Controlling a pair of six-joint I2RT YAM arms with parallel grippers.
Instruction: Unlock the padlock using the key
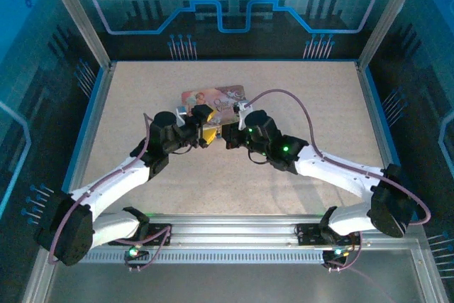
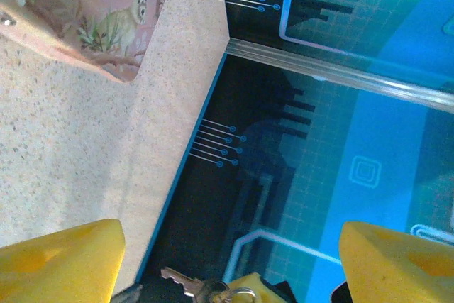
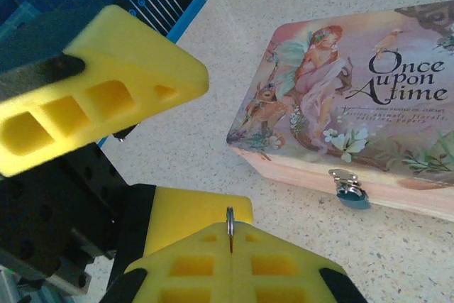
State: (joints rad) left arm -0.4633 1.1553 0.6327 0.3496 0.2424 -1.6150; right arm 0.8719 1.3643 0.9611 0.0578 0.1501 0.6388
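Observation:
My right gripper point(image 3: 230, 235) is shut, its yellow tips pinching the ring of the key point(image 3: 230, 219). In the left wrist view the key point(image 2: 175, 281) sticks out sideways from those tips, low between the fingers of my left gripper point(image 2: 230, 250), which stands wide open around it without touching. The two grippers meet mid-table, left gripper point(image 1: 203, 130) against right gripper point(image 1: 228, 135), just in front of the pink box. The padlock point(image 3: 351, 194) looks like a tiny shiny lump, tinted blue, hanging from the clasp on the box's front wall.
The pink picture box point(image 1: 216, 96) lies flat behind the grippers, its lid point(image 3: 355, 83) shut. The table point(image 2: 71, 161) ends at a blue-edged rim and dark printed walls. A purple cable point(image 1: 287, 95) arcs over the right arm.

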